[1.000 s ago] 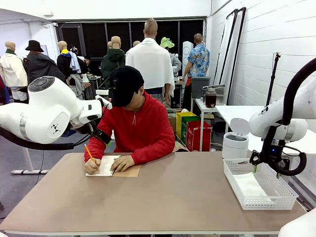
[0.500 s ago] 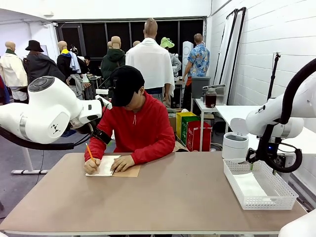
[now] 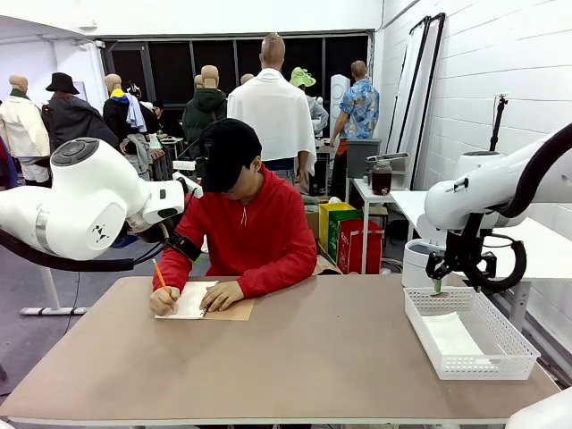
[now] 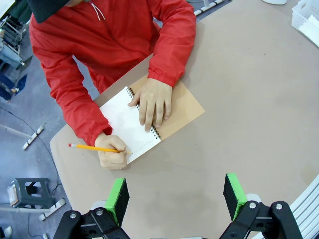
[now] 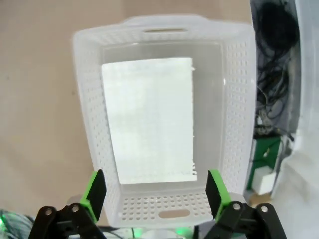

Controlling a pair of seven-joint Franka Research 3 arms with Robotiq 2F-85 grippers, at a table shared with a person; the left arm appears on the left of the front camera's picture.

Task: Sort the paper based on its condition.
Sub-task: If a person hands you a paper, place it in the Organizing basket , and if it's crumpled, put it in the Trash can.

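One flat white sheet of paper (image 5: 149, 119) lies in the white perforated basket (image 5: 82, 99) at the table's right side, and the front view shows the paper (image 3: 451, 338) there too. My right gripper (image 5: 155, 191) hangs open and empty above the basket's far end; from the front, the right gripper (image 3: 438, 284) points down. My left gripper (image 4: 176, 196) is open and empty, high above the table. Beyond it a person in a red hoodie writes with a pencil (image 4: 94, 148) on the top page of a spiral notebook (image 4: 124, 124), the other hand flat on the page.
The basket (image 3: 469, 332) stands near the table's right edge. A white lidded bin (image 3: 418, 264) sits just beyond the far right corner. The notebook (image 3: 192, 299) lies at the far left, in front of the person. Cables and a table leg lie beside the basket.
My right arm has swung left and slightly up, from the basket's right side to its far left end. Its gripper stayed open. The person keeps writing.
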